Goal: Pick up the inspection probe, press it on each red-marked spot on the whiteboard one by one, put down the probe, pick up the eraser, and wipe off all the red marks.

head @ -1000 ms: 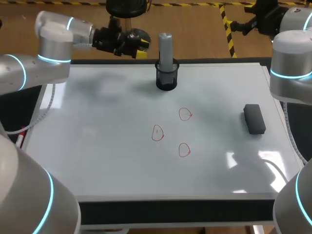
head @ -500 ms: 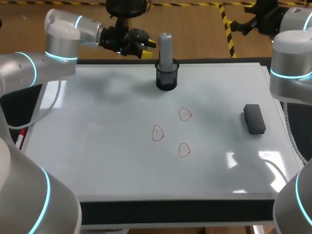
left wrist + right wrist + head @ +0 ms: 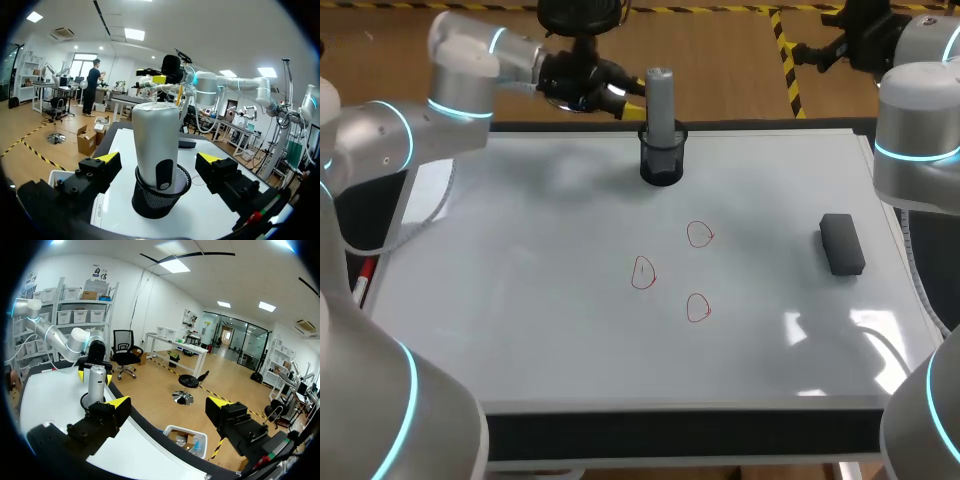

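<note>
The grey inspection probe (image 3: 660, 98) stands upright in a black mesh cup (image 3: 661, 162) at the back middle of the whiteboard (image 3: 540, 300). My left gripper (image 3: 625, 97) hovers just left of the probe's upper part, open. In the left wrist view the probe (image 3: 156, 145) stands right ahead of my left gripper (image 3: 159, 160), framed by the spread fingers and touching neither. Three red rings (image 3: 699, 234), (image 3: 642, 272), (image 3: 697, 307) mark the board's middle. The black eraser (image 3: 841, 243) lies at the right. My right gripper (image 3: 169, 405) is open and empty, beyond the back right corner.
The mesh cup (image 3: 157, 197) holds only the probe. My right arm (image 3: 918, 120) rises at the board's right edge, near the eraser. A dark strip (image 3: 680, 435) runs along the board's front edge.
My left gripper has swung to the right along the back edge and closed in on the probe. The right arm, probe and eraser have not moved.
</note>
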Action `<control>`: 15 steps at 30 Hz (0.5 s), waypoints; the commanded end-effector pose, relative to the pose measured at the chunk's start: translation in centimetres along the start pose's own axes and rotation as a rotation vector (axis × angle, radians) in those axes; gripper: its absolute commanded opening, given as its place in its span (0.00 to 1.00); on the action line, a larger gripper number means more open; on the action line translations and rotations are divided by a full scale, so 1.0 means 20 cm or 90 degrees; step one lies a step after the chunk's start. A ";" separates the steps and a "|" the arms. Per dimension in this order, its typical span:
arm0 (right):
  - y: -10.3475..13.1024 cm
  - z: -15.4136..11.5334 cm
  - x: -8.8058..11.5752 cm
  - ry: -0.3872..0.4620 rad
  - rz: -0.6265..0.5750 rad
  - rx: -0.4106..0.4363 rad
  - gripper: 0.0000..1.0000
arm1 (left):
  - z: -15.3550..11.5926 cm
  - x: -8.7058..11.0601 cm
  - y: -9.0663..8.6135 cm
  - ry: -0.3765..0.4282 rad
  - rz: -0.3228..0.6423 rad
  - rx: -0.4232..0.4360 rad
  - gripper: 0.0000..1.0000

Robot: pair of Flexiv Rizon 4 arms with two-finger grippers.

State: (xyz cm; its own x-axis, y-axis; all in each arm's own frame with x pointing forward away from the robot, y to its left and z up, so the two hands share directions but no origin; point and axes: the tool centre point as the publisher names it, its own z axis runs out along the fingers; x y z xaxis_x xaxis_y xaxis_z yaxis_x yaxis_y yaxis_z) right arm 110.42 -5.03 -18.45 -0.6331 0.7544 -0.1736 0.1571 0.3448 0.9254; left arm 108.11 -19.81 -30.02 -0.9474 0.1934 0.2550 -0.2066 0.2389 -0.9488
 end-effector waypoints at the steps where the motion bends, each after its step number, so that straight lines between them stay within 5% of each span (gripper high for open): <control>1: 0.00 0.00 0.00 0.000 0.000 0.000 1.00 | 0.03 -0.07 0.01 0.095 -0.001 -0.006 1.00; 15: 0.00 0.00 0.00 0.000 0.000 0.000 1.00 | 0.11 -0.05 -0.02 0.124 0.008 0.006 1.00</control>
State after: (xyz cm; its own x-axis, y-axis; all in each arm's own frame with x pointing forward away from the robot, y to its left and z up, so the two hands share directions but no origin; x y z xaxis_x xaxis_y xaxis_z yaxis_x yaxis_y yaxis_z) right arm 110.42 -5.03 -18.45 -0.6331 0.7544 -0.1736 0.1571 0.3448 0.9254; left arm 108.00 -21.83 -29.89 -0.9388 0.2337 0.2530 -0.1985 0.2331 -0.9520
